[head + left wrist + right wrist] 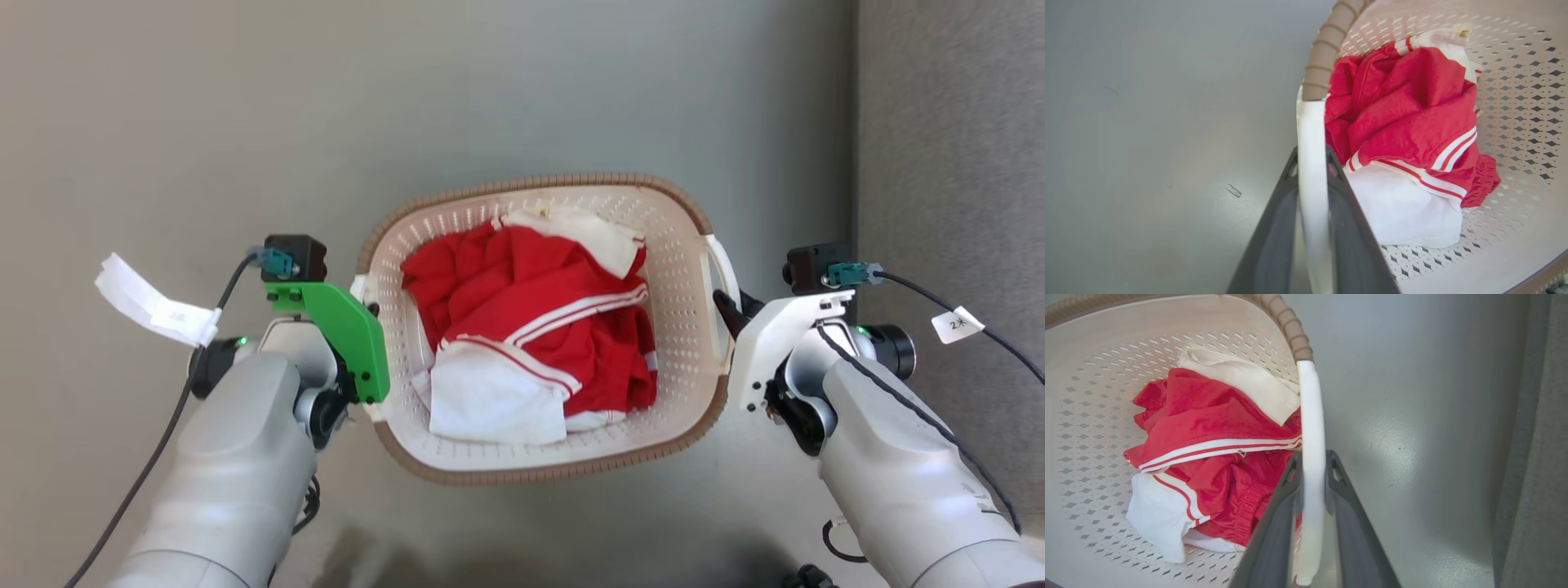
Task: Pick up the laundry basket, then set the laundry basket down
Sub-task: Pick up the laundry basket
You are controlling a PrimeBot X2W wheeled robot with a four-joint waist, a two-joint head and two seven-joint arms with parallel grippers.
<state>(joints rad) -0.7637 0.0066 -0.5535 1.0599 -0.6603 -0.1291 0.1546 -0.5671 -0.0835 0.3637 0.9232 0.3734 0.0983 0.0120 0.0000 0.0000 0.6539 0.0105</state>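
Gripping laundry basket (539,181) both sides: left hand (1311,154), right hand (1312,456); floor hidden under clothes (531,327).

Basket (682,245), centre frame: 1. Handles: 2, namely left handle (1312,183) and right handle (1310,416). End effectors: 2, namely left end effector (1311,157) and right end effector (1312,459). Clothing heap (531,327): 1, pieces uncountable. Paper tags: 2, namely left-edge tag (155,306) and right-edge tag (957,324).

The head camera looks straight down on the laundry basket (539,472). Wrist cameras look closely along its left handle (1312,163) and right handle (1310,428); all share the red clothes (531,278).
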